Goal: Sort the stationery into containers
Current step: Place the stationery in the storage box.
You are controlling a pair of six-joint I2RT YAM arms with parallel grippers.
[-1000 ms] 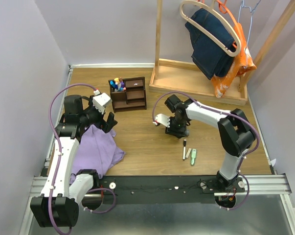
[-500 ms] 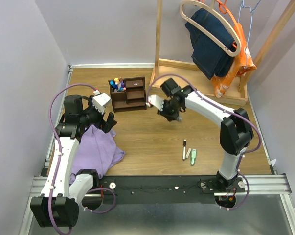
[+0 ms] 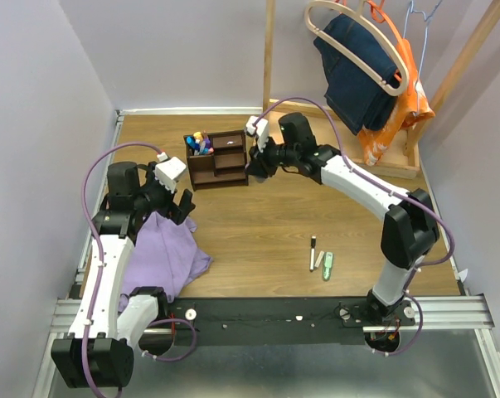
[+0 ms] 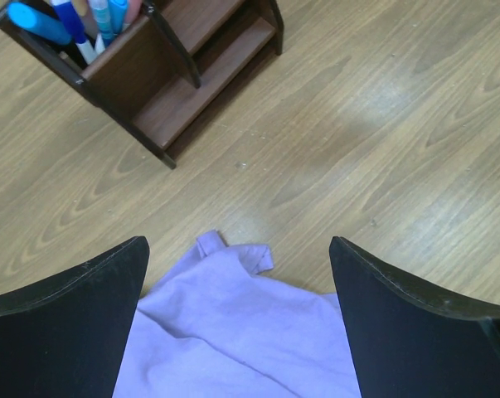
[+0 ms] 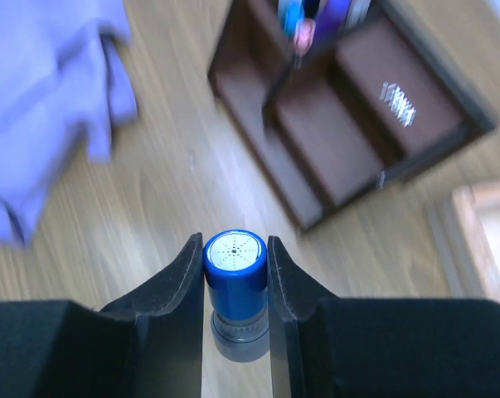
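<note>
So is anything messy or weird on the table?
A crumpled purple cloth lies on the left, and it isn't stationery. A few pens lie loose near the front, away from the brown organiser.

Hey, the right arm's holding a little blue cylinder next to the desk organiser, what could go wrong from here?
1. The right gripper pinches the stubby blue cylinder only by its smooth round sides, so it may slip or twist free.
2. The organiser has shelves that look shallow; a cylinder set down there could roll out.
3. Its tall compartment is already crowded with pens, so dropping the cylinder there might jam.
</note>
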